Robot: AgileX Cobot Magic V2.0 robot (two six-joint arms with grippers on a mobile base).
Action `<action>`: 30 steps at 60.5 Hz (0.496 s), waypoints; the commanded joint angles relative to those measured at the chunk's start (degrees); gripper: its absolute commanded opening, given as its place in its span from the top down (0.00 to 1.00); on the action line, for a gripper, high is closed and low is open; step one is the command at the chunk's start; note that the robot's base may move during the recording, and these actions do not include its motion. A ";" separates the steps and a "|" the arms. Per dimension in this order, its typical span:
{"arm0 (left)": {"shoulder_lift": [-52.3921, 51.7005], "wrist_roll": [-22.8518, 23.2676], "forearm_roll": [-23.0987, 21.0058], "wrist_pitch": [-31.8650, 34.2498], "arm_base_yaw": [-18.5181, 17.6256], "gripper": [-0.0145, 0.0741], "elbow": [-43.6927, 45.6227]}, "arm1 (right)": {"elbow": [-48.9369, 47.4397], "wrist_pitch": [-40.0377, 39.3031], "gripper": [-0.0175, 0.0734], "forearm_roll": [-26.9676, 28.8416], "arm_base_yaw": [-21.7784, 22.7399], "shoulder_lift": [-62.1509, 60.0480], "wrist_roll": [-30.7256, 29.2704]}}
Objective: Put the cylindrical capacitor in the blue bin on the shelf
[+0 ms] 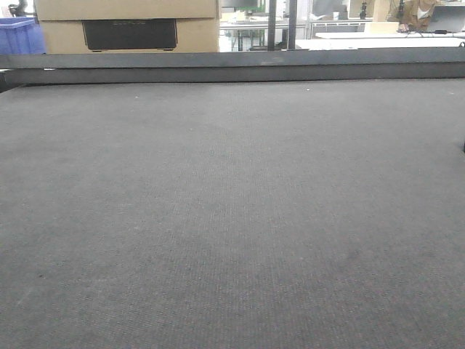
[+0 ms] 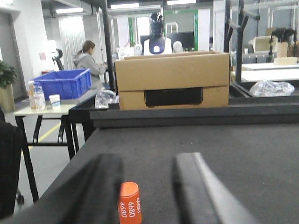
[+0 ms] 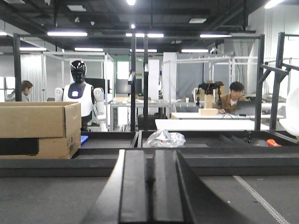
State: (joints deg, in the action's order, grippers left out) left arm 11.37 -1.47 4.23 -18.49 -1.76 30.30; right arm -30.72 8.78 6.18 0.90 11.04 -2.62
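Note:
An orange cylindrical capacitor (image 2: 129,203) with white "4680" print stands upright on the dark grey tabletop (image 2: 233,149). It shows only in the left wrist view. My left gripper (image 2: 147,161) is open around it, and the capacitor sits close to the left finger (image 2: 100,186), with a wide gap to the right finger (image 2: 191,186). My right gripper (image 3: 149,154) is shut, its two black fingers pressed together with nothing between them, low over the tabletop. Neither gripper shows in the front view. A blue bin is in view at the far left.
A raised dark ledge (image 1: 232,65) borders the table's far edge. Behind it stand a cardboard box (image 2: 172,79) and a crumpled plastic bag (image 3: 163,138). A blue bin (image 2: 63,83) rests on a side table off the left edge, near a person.

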 commanded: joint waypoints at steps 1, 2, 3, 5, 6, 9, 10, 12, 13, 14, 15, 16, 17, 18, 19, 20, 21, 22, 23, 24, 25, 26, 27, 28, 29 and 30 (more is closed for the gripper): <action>4.49 0.01 -0.05 -0.71 -0.01 0.43 3.08 | -3.64 0.78 0.98 0.15 -0.05 5.81 0.12; 5.19 0.01 -0.05 -0.71 -0.01 0.41 3.70 | -4.07 0.94 0.98 0.15 -0.05 7.22 0.12; 6.23 0.01 -0.05 -0.60 -0.01 0.40 4.05 | -4.71 0.94 0.98 0.15 -0.05 8.15 0.12; 7.93 0.01 -0.20 -0.60 -0.01 0.39 4.88 | -5.43 0.99 0.98 0.15 -0.05 10.03 0.12; 8.57 0.01 -0.20 -0.48 -0.01 0.39 5.30 | -5.94 0.99 0.98 0.15 -0.05 11.45 0.12; 10.41 0.01 -0.57 -0.36 -0.01 0.38 6.02 | -6.73 0.99 0.98 -0.11 -0.05 14.73 0.12; 11.27 0.01 -0.94 -0.39 -0.01 0.38 6.34 | -7.02 0.87 0.98 -0.45 -0.05 16.10 0.12; 12.37 0.01 -1.43 -0.18 -0.01 0.38 6.60 | -7.29 0.40 0.98 -0.68 -0.05 17.91 0.12; 13.08 0.01 -1.47 -0.08 -0.01 0.38 6.90 | -7.43 0.06 0.98 -0.83 -0.05 19.27 0.12; 13.49 0.01 -1.47 -0.08 -0.19 0.38 6.91 | -7.45 -0.26 0.98 -0.82 -0.05 20.17 0.12; 13.85 0.01 -1.47 -0.08 -0.34 0.38 7.04 | -7.54 -0.58 0.98 -0.82 -0.05 21.03 0.12; 14.35 0.01 -1.57 0.06 -0.66 0.38 7.04 | -7.59 -0.92 0.98 -0.82 -0.05 21.87 0.12; 14.64 0.01 -1.57 0.33 -1.00 0.38 7.04 | -7.59 -1.49 0.97 -0.82 -0.05 23.13 0.12; 14.87 0.01 -1.57 0.43 -1.25 0.38 7.04 | -7.59 -1.82 0.95 -0.85 -0.05 23.95 0.12; 15.21 0.01 -1.57 0.47 -1.52 0.38 7.04 | -7.59 -2.07 0.94 -0.85 -0.05 24.80 0.12; 15.43 0.01 -1.57 0.57 -1.92 0.38 7.04 | -7.59 -2.37 0.91 -0.85 -0.05 25.65 0.12; 15.76 0.01 -1.57 0.57 -2.18 0.38 7.04 | -7.59 -2.83 0.87 -0.85 -0.05 26.93 0.12; 15.88 0.01 -1.57 0.57 -2.43 0.38 7.04 | -7.59 -3.15 0.84 -0.85 -0.05 27.76 0.12; 16.04 0.01 -1.57 0.57 -2.69 0.38 7.04 | -7.59 -3.59 0.80 -0.85 -0.05 28.94 0.12; 16.34 0.01 -1.57 0.62 -3.04 0.38 7.04 | -7.59 -3.88 0.74 -0.85 -0.05 29.71 0.12; 16.49 0.01 -1.57 0.62 -3.25 0.38 7.04 | -7.59 -4.24 0.70 -0.85 -0.05 30.80 0.12; 16.52 0.01 -1.57 0.72 -3.40 0.38 7.04 | -7.59 -4.51 0.62 -0.85 -0.05 31.48 0.12; 16.67 0.01 -1.57 0.71 -3.70 0.38 7.04 | -7.59 -4.95 0.57 -0.85 -0.05 32.39 0.12; 16.78 0.01 -1.57 0.87 -3.84 0.38 7.04 | -7.59 -5.21 0.50 -0.85 -0.05 32.99 0.12; 16.94 0.01 -1.57 0.85 -4.05 0.38 7.04 | -7.59 -5.43 0.45 -0.85 -0.05 33.66 0.12; 17.05 0.01 -1.57 0.98 -4.12 0.38 7.04 | -7.59 -5.84 0.38 -0.85 -0.05 34.68 0.12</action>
State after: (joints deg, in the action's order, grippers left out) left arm 27.71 -1.47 3.03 -19.07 -4.86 36.84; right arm -37.76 6.02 5.96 0.90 41.94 -2.62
